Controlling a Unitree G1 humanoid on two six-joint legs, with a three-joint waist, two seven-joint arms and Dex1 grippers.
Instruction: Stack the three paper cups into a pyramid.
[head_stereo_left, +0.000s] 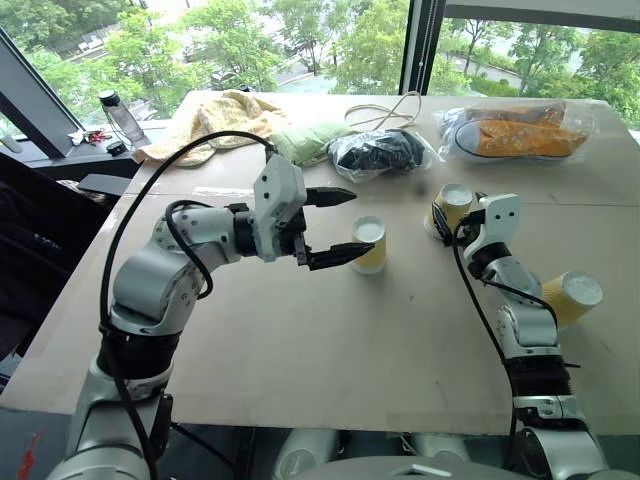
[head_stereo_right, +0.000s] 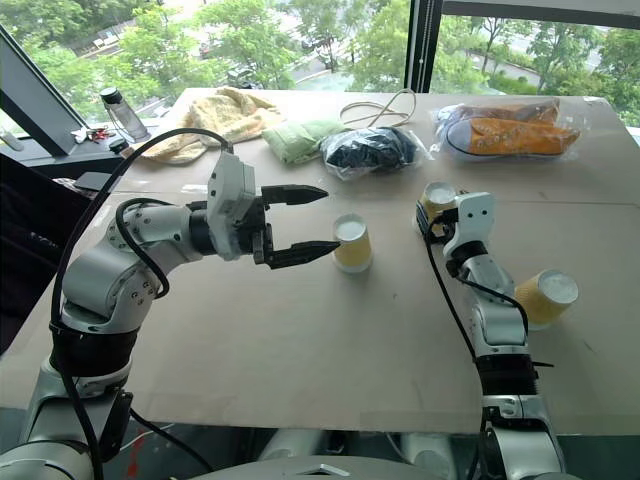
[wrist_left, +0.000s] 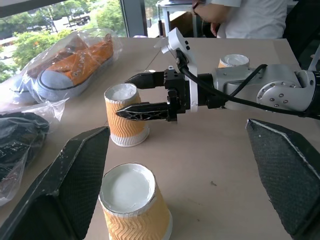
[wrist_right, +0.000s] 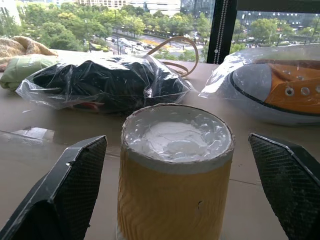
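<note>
Tabletop (head_stereo_left: 300, 350): pale brown board set against tall windows, trees outside. Along its far edge, left to right: a clear water bottle (head_stereo_left: 120, 115) on the sill, a yellow cloth (head_stereo_left: 215, 120), a green cloth (head_stereo_left: 305, 140), a bagged black item (head_stereo_left: 380, 152), and bagged orange shoes (head_stereo_left: 520, 130).

Left gripper (head_stereo_left: 338, 227): raised above the tabletop, pointing sideways toward the right. Jaws wide apart, holding nothing. The lower fingertip sits just beside the middle cup (head_stereo_left: 368, 244); I cannot tell whether it touches.

Middle cup: near the tabletop's centre, upside down, long axis vertical, wide rim on the surface, white bottom up.

Right gripper (wrist_right: 175, 200): low over the tabletop, pointing toward the windows. Jaws wide apart, one finger on either side of the far cup (head_stereo_left: 453, 207), clear of its walls in the right wrist view. Nothing gripped.

Far cup: upside down, upright, ribbed wall visible.

Third cup (head_stereo_left: 572, 297): right of the right arm, standing upside down, white end facing up. All three cups stand apart; no stacking done.
</note>
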